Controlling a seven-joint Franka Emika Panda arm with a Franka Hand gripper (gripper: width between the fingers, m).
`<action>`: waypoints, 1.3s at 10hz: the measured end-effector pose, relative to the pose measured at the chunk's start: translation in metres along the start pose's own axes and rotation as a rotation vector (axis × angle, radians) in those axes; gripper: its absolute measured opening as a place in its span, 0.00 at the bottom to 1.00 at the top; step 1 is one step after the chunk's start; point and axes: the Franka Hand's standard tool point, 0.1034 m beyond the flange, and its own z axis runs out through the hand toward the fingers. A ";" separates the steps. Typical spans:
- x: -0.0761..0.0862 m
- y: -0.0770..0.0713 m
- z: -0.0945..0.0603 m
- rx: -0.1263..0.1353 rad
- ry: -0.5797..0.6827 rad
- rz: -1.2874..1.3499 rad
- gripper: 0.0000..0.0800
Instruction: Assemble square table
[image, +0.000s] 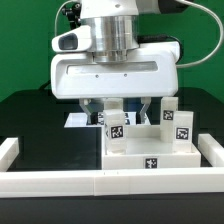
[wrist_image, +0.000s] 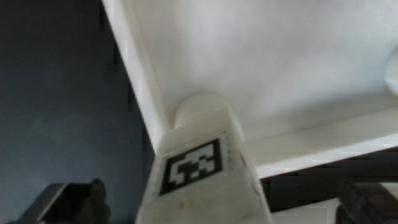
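The gripper (image: 128, 108) is seen hung low over the slab (image: 150, 160), jaws spread wide w/ nothing clamped, one leg (image: 116, 128) standing upright between the fingers (image: 96, 110); contact can't be told. The slab is set on the black table (image: 30, 115) against the front rail (image: 100, 182), w/ three more legs upright on it: one (image: 168, 110) at the back, one (image: 183, 128) toward the exterior view's right, a third (image: 127, 121) partly hidden behind the first. In the wrist view a tagged leg (wrist_image: 205, 160) is shown close up between the dark fingertips (wrist_image: 71, 203), slab (wrist_image: 267, 60) beyond it.
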 end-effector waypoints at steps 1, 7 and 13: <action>0.000 0.001 0.000 -0.004 0.000 -0.068 0.81; 0.000 0.002 0.000 -0.004 0.000 -0.074 0.36; 0.002 -0.005 0.001 -0.003 0.017 0.411 0.36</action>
